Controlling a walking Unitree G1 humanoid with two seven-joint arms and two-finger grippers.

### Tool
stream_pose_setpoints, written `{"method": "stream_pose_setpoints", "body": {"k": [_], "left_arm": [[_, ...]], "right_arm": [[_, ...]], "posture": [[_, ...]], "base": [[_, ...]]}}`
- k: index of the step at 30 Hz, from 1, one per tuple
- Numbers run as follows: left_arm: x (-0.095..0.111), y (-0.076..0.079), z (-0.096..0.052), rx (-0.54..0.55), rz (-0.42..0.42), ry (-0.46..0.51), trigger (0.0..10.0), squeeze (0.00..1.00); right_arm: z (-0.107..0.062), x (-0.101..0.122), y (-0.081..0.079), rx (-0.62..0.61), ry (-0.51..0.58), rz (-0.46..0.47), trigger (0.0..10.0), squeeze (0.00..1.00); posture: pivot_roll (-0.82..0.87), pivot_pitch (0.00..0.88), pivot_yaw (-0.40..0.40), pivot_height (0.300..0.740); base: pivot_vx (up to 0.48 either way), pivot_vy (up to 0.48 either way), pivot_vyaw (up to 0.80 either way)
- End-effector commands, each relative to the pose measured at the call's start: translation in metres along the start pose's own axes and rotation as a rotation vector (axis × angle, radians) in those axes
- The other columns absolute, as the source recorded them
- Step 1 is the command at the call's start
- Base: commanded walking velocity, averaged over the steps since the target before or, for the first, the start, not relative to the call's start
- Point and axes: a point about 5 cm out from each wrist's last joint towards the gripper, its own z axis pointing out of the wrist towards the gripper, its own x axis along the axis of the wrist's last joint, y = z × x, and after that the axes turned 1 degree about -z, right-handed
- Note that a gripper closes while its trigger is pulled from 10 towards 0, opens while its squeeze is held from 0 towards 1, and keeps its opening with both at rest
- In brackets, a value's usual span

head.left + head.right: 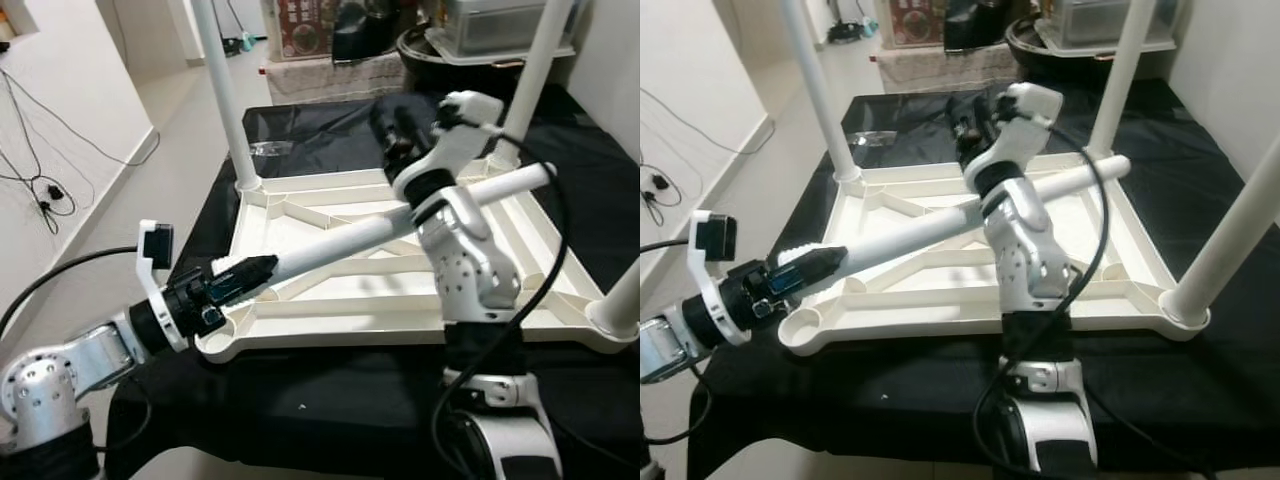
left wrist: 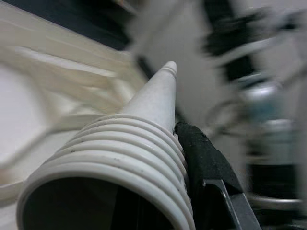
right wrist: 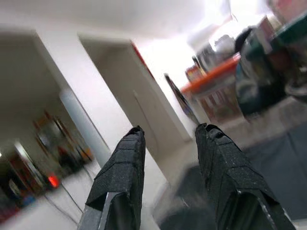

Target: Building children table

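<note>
- Our left gripper (image 1: 250, 270) clamps the threaded end of a loose leg (image 1: 400, 222) over the near-left corner of the upturned tabletop (image 1: 300, 225).
- Our right gripper (image 3: 168, 143) is raised above the tabletop's far edge, fingers apart, empty.

I see a black-draped table (image 1: 330, 410) carrying the upturned white tabletop (image 1: 400, 325), with clear plastic (image 1: 268, 150) on the cloth behind it

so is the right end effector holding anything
No, the right end effector has its fingers apart with nothing between them.
</note>
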Motion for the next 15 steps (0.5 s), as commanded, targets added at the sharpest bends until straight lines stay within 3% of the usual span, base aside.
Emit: {"method": "stream_pose_setpoints", "body": {"k": [1, 3, 5, 7, 9, 12, 13, 15], "left_arm": [[0.003, -0.012, -0.003, 0.150, 0.070, 0.060, 10.0, 0.00], [0.008, -0.022, -0.004, 0.274, 0.126, 0.111, 10.0, 0.00], [0.008, -0.022, -0.004, 0.274, 0.126, 0.111, 10.0, 0.00], [0.018, -0.027, -0.005, 0.365, 0.195, 0.175, 10.0, 0.00], [0.034, -0.020, -0.005, 0.397, 0.291, 0.270, 10.0, 0.00], [0.046, -0.011, -0.005, 0.397, 0.362, 0.349, 10.0, 0.00], [0.052, -0.006, -0.005, 0.408, 0.421, 0.397, 10.0, 0.00], [0.060, 0.007, -0.004, 0.397, 0.515, 0.482, 10.0, 0.00]], "right_arm": [[0.005, 0.009, -0.010, 0.035, 0.052, 0.045, 10.0, 0.00], [0.008, 0.016, -0.013, 0.046, 0.094, 0.027, 10.0, 0.00], [0.008, 0.016, -0.013, 0.046, 0.094, 0.027, 10.0, 0.00], [0.007, 0.012, -0.013, 0.027, 0.103, 0.000, 10.0, 0.00], [0.002, -0.003, -0.009, 0.016, 0.061, -0.049, 10.0, 0.00], [-0.004, -0.018, -0.008, 0.046, -0.018, -0.080, 10.0, 0.00], [-0.007, -0.026, -0.007, 0.064, -0.073, -0.067, 10.0, 0.00], [-0.017, -0.043, -0.002, 0.091, -0.168, 0.047, 10.0, 0.00]], "posture": [[0.04, 0.025, 0.039, 0.740], [0.04, 0.020, 0.033, 0.740], [0.04, 0.020, 0.033, 0.740], [0.04, 0.016, 0.033, 0.740], [0.03, 0.013, 0.033, 0.740], [0.03, 0.013, 0.033, 0.740], [0.04, 0.011, 0.029, 0.740], [0.04, 0.009, 0.026, 0.740]], "base": [[0.000, 0.000, 0.00], [0.000, 0.000, 0.00], [0.000, 0.000, 0.00], [0.000, 0.000, 0.00], [0.000, 0.000, 0.00], [0.000, 0.000, 0.00], [0.000, 0.000, 0.00], [0.000, 0.000, 0.00]]}}
